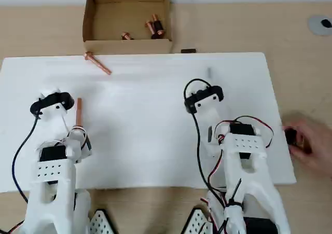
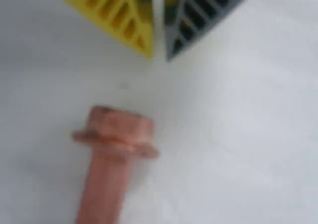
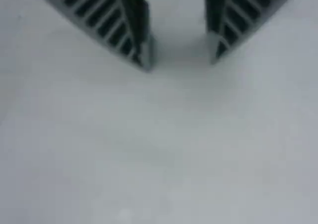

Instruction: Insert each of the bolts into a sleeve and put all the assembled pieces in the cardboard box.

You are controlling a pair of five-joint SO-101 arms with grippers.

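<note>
**Two bolts loose on the sheet, both claws empty**

Left claw [image 2: 159, 55]: yellow and grey tips drawn together, a sliver of white between them, nothing gripped. It sits low over the white sheet [image 1: 155, 140]. One bolt [image 2: 117, 149] lies just beyond the tips, flanged head toward them and apart from them. Its shank is cut off by the frame edge, so the far end cannot be seen there. From the high view the same bolt lies flat beside the left arm [image 1: 52, 166]. Its lower end meets the arm's white parts, and contact cannot be judged.

Right claw [image 3: 180, 60]: fingers apart with bare sheet in the gap, holding nothing. The right arm [image 1: 244, 156] stands over the right half of the sheet.

Second bolt [image 1: 97, 64]: lies at a slant on the sheet's far edge, just in front of the cardboard box [image 1: 89, 21] and outside it.

Box contents: copper pieces [image 1: 154, 26] along the right wall and one nearer the front wall. Some show a dark collar. They overlap, so the exact count is unclear.

A small dark object [image 1: 188, 51] lies on the desk [image 1: 290, 37] beside the box; its identity is not resolvable. At the sheet's right edge a person's hand [image 1: 314, 146] rests on another dark item [image 1: 290, 135], partly covered by the fingers and also unidentifiable.
</note>
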